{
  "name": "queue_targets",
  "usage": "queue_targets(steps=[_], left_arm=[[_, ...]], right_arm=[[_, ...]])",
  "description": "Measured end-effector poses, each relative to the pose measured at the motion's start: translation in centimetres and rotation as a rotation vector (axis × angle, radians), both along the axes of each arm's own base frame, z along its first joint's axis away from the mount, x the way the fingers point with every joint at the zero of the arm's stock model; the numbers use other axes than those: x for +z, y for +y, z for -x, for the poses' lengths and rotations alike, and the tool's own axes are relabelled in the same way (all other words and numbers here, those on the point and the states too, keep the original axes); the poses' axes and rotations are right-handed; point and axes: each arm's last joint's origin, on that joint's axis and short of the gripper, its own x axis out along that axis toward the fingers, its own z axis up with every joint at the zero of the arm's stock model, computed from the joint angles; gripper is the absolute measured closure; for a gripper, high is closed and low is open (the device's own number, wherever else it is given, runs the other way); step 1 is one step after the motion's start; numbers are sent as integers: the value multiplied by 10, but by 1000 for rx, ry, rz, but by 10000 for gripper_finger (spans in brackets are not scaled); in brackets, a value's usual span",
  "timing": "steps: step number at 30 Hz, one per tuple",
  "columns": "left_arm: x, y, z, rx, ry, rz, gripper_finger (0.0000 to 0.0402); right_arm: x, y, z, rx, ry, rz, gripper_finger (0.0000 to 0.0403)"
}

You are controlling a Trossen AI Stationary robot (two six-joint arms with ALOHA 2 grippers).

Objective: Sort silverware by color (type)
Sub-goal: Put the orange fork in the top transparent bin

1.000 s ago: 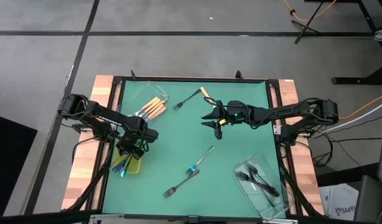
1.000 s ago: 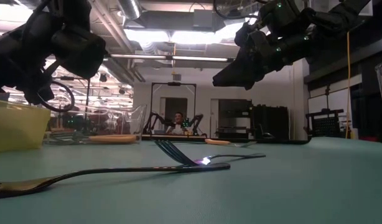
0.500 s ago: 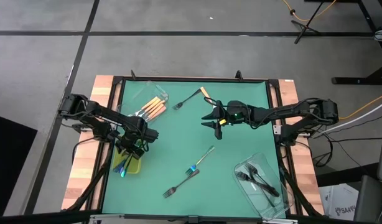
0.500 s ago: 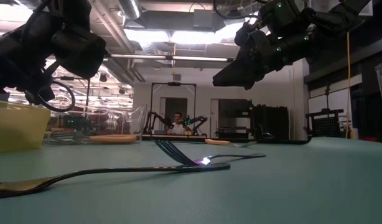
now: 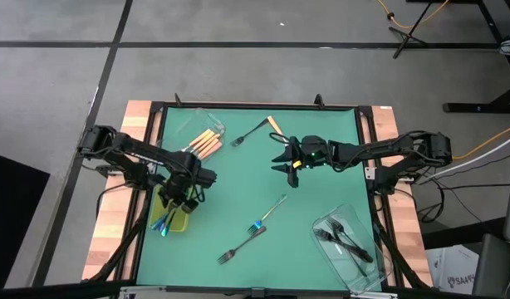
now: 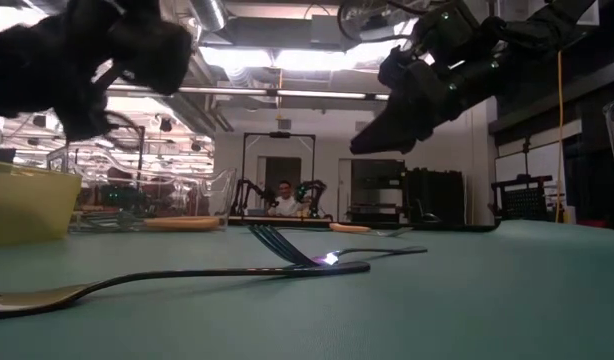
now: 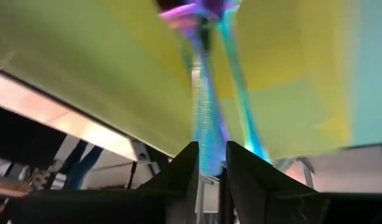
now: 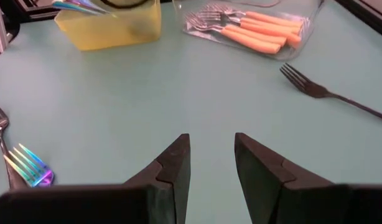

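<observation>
My left gripper [image 5: 180, 206] [image 7: 209, 158] hangs slightly open just above the yellow-green tray [image 5: 180, 223] at the table's left. Iridescent forks [image 5: 162, 226] [image 7: 206, 106] lie in the tray and stick out over its near end. My right gripper [image 5: 286, 170] [image 8: 211, 146] hovers open over the bare mat at mid-table, holding nothing. One iridescent fork [image 5: 267, 214] [image 8: 29, 168] and one dark fork [image 5: 237, 249] lie flat on the mat near the front. Another dark fork [image 5: 251, 133] [image 8: 328, 96] lies at the far side, beside an orange-handled piece [image 5: 273, 123].
A clear tub [image 5: 203, 143] [image 8: 253, 28] with orange-handled forks sits at the far left. A second clear tub [image 5: 346, 241] holding dark forks sits at the near right. Wooden rails [image 5: 114, 224] and a dark frame border the green mat.
My left gripper has risen from the yellow-green tray and shifted a little toward the table's right; the iridescent forks stay in the tray. My right gripper has tipped its fingers slightly downward in place.
</observation>
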Motion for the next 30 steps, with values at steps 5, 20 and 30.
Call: queue_targets(steps=[5, 20, 30], left_arm=[[17, -1, -15, -8, -90, -12, 327], [43, 3, -52, -101, -450, -217, 327], [43, 4, -65, -99, -584, -312, 327]], right_arm=[[-1, 0, 0, -11, 10, 5, 286], [-1, -30, 6, -351, 28, 96, 286], [-2, -87, 27, -558, 33, 65, 286]])
